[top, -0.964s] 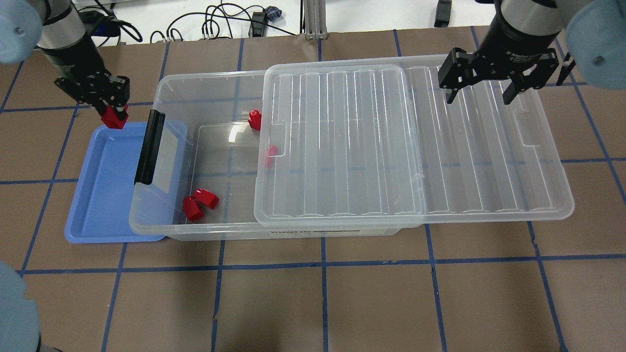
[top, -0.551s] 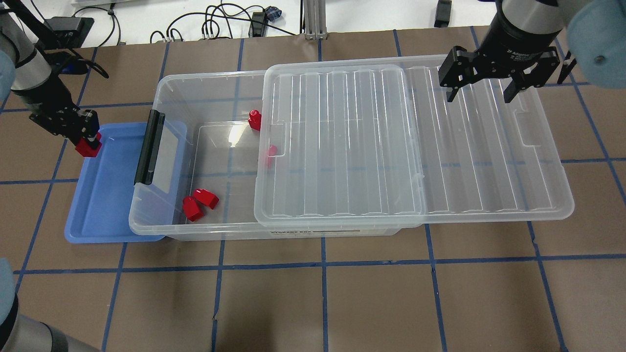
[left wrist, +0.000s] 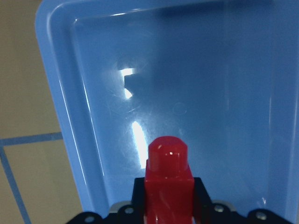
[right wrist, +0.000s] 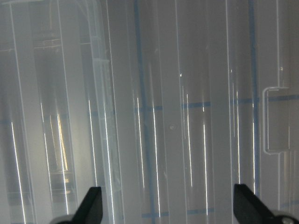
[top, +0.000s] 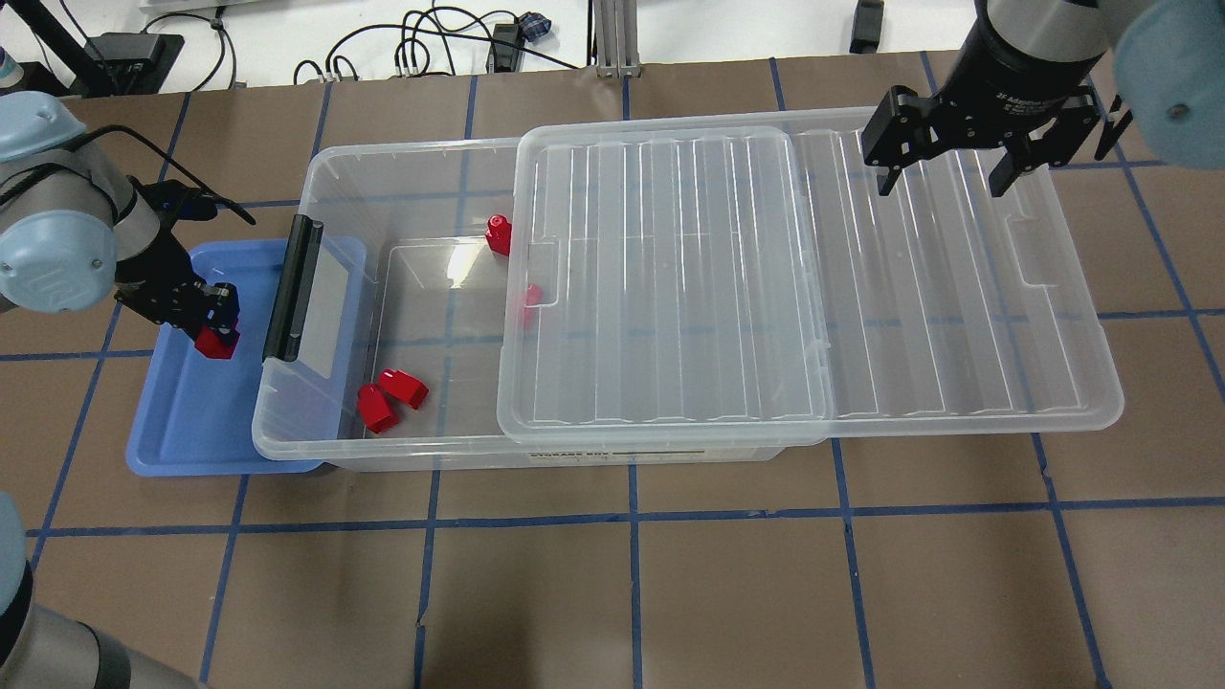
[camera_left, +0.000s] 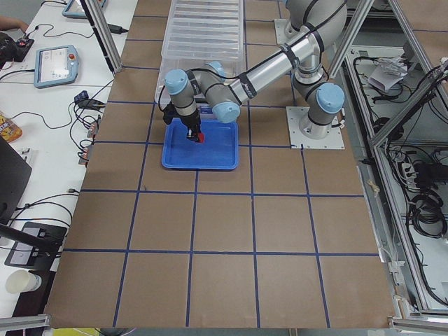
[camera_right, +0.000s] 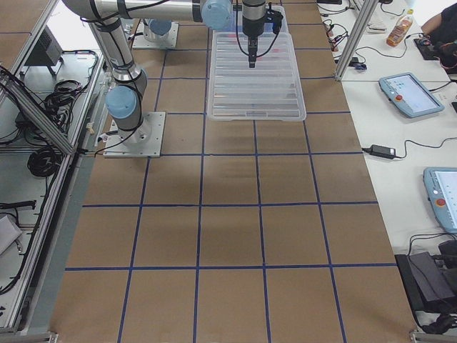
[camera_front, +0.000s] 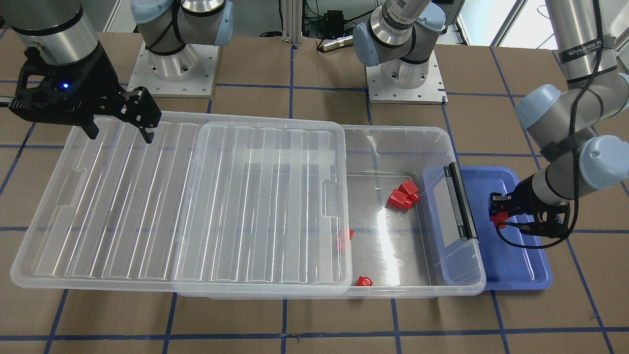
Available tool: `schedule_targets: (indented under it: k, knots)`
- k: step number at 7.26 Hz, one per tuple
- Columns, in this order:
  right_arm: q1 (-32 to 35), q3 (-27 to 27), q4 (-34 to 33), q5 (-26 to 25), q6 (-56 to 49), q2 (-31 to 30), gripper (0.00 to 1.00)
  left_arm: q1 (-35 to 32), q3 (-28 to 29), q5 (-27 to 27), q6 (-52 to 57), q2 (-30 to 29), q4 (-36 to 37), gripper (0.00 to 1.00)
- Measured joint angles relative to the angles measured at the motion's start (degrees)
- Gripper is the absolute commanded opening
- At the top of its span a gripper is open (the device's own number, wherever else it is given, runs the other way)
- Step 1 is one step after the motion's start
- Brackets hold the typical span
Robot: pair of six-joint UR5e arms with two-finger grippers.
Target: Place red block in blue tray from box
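Note:
My left gripper [top: 216, 325] is shut on a red block [top: 216, 343] and holds it low over the blue tray [top: 187, 411]. In the left wrist view the red block [left wrist: 168, 175] points knob-first at the tray floor [left wrist: 210, 93]. The front view shows the same grip [camera_front: 496, 210]. The clear box [top: 330, 182] overlaps the tray's right side, and its lid [top: 670, 287] is slid to the right. Several more red blocks [top: 392, 397] lie in the box's open part. My right gripper [top: 947, 170] is open and empty above the lid's far right end.
The box's black latch [top: 292, 287] stands just right of my left gripper, over the tray's edge. One red block [top: 529, 299] lies half under the lid's edge. Cables run along the table's far edge [top: 421, 48].
My left gripper has carried the red block from above the tray's far edge down over the tray floor, nearer the robot. The right gripper has barely moved.

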Motion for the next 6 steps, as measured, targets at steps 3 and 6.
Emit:
schedule_targets:
  k: [3,6]
  knots:
    - [-9.1,0.0,-0.1,-0.1,-6.3,0.4,1.0,-2.3,7.6,-0.5,-3.8,4.2,-13.5,1.0]
    - [-20.2,1.1,0.6,-3.8,-18.2,2.1,1.0,-10.8,20.6,-1.1,-10.4,9.6,-30.1,1.0]
